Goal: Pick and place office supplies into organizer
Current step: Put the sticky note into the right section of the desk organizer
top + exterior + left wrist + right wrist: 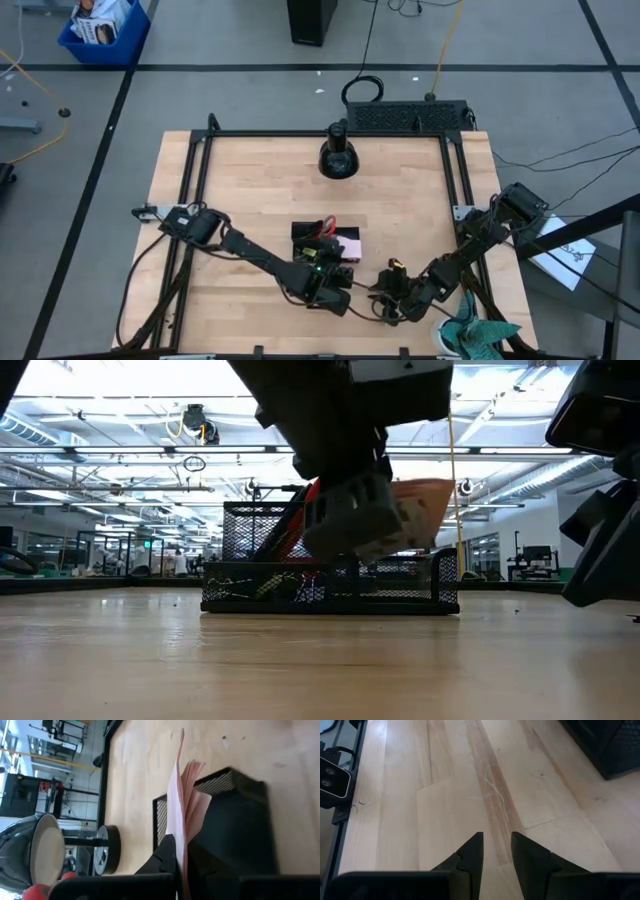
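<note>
The black mesh organizer (312, 234) stands mid-table with red-handled scissors (322, 226) sticking up out of it. A pink sticky-note pad (349, 245) hovers by the organizer's right end, with my left gripper (337, 259) shut on it. In the low view the pad (422, 506) shows above the organizer's (330, 582) right part. My right gripper (497, 851) stands open over bare wood at the near right, with nothing between its fingers. My left gripper pinches the pad's near edge (179, 832) between its two fingers, slanting down from the table's near-left side. The pad stands edge-on to the wrist camera, and its sheets fan apart at the free end (192, 770). It is lifted clear of the table.
A round black dome-shaped object (339, 160) sits at the far middle. A teal-green cloth (482, 335) lies at the near right edge beside the right arm. Bare wood spreads left of the organizer and along the far right.
</note>
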Robot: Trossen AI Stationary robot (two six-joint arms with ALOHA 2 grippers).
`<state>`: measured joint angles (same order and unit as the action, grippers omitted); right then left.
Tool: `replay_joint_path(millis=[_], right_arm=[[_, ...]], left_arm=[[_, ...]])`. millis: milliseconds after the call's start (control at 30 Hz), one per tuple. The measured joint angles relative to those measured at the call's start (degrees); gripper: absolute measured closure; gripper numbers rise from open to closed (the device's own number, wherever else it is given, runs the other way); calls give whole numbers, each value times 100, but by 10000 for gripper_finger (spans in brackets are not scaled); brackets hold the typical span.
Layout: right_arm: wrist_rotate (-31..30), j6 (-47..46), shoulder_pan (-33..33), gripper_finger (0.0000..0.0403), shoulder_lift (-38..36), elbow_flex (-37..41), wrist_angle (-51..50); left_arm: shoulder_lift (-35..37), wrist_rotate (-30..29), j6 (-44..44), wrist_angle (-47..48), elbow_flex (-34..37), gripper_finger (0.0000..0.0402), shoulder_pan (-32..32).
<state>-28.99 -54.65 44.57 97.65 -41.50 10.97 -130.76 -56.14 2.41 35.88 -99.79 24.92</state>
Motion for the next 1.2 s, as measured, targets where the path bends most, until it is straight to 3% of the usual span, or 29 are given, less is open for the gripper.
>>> replay_joint_path(millis=[333, 667, 800, 1200], right_arm=[[0, 4, -2, 310, 0, 0, 83], [0, 24, -4, 310, 0, 0, 83], [0, 26, -4, 310, 0, -2, 83], [1, 26, -3, 310, 0, -2, 83]], left_arm=[[0, 273, -96, 214, 0, 397, -205], [-46, 1073, -133, 262, 0, 393, -356], [-46, 1421, -174, 277, 0, 363, -364], [-15, 1709, -312, 367, -13, 266, -362]])
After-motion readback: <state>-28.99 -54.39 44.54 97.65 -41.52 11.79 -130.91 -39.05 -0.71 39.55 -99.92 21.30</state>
